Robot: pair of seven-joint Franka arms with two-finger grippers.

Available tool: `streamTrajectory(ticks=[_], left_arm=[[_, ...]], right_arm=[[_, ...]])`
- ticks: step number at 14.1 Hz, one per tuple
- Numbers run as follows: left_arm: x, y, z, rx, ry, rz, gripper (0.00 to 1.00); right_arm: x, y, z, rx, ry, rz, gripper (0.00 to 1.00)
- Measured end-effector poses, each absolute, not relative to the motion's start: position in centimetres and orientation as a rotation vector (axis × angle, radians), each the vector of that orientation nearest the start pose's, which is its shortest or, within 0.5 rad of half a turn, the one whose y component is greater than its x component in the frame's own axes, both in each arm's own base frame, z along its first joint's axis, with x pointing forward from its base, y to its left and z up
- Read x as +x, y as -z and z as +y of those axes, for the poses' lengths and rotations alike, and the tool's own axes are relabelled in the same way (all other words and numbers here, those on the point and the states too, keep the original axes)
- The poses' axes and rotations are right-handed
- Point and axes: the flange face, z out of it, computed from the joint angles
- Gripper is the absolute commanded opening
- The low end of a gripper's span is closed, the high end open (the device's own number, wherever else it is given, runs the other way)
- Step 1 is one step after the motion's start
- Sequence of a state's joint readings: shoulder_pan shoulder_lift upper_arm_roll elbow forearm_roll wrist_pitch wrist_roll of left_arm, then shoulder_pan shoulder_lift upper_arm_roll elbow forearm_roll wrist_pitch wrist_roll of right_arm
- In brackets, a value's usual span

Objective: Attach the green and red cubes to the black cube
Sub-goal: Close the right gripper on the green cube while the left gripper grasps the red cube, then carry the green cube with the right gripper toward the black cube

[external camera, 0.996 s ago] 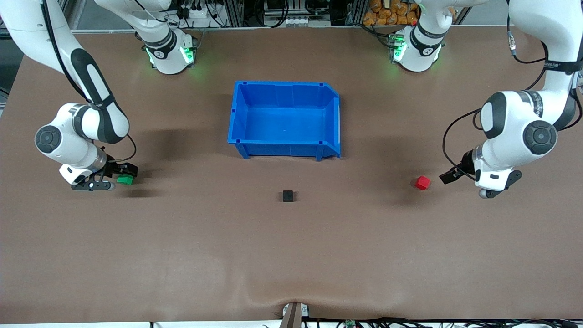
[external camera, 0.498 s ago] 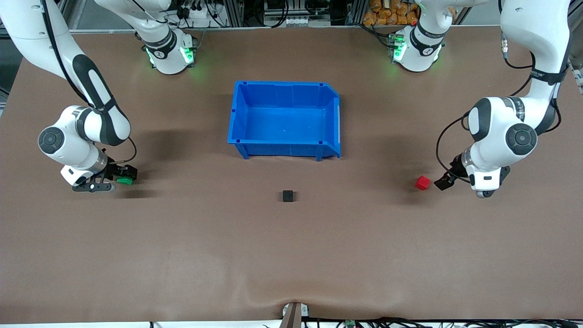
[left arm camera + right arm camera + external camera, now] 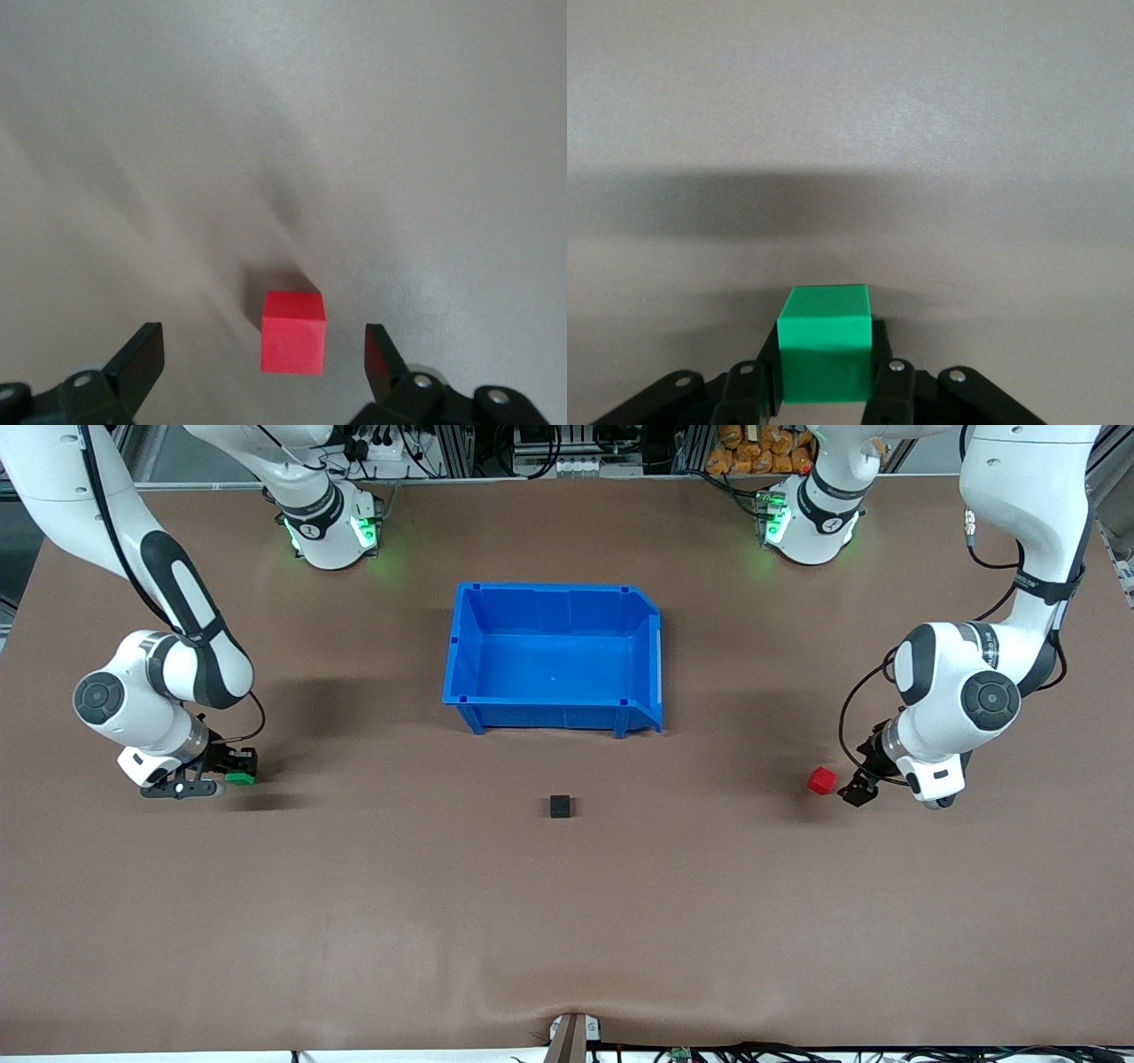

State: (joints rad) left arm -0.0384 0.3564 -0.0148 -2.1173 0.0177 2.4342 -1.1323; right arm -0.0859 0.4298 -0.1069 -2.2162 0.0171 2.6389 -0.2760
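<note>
The right gripper (image 3: 824, 390) has its jaws pinching the green cube (image 3: 826, 354). The left gripper (image 3: 266, 367) has its jaws spread beside the red cube (image 3: 293, 332), which sits turned at a slant. The black cube (image 3: 560, 806) sits square in open counter (image 3: 567, 921).

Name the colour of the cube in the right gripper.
Green; right wrist view shows it best.

Robotics lab: bench-mounted arms (image 3: 159, 664), cable clutter (image 3: 540, 452).
</note>
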Motion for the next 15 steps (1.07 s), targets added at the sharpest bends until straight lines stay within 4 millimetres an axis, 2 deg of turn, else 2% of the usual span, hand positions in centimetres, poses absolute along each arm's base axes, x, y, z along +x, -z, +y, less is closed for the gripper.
streamTrajectory(ticks=[2, 4, 5, 6, 8, 10, 12, 15], left_arm=[[57.2, -23.6, -3.0, -2.668, -0.053, -1.599, 1.00], [57.1, -23.0, -3.0, -2.662, -0.067, -1.597, 1.00], [57.1, -22.6, -3.0, -2.659, -0.075, -1.595, 1.00], [57.0, -22.1, -3.1, -2.656, -0.084, -1.593, 0.95], [57.0, -21.3, -3.2, -2.657, -0.088, -1.588, 0.91], [57.0, -20.8, -3.3, -2.659, -0.084, -1.589, 0.87], [57.0, -20.4, -3.3, -2.659, -0.086, -1.588, 0.83], [56.9, -19.9, -3.4, -2.657, -0.094, -1.585, 0.71]], right_arm=[[54.3, -18.4, -10.5, -3.167, -0.008, -0.235, 0.00], [55.3, -19.4, -9.7, -3.147, 0.029, -0.456, 0.00], [55.9, -20.0, -9.1, -3.130, 0.051, -0.578, 0.00], [56.6, -20.5, -8.3, -3.113, 0.072, -0.681, 0.00], [57.7, -21.3, -5.8, -3.078, 0.105, -0.848, 0.00], [58.6, -22.0, -1.3, -3.016, 0.133, -1.058, 0.00], [59.1, -22.6, 4.5, -2.918, 0.161, -1.307, 0.00], [59.5, -24.2, 12.1, -2.734, 0.203, -1.670, 0.00]])
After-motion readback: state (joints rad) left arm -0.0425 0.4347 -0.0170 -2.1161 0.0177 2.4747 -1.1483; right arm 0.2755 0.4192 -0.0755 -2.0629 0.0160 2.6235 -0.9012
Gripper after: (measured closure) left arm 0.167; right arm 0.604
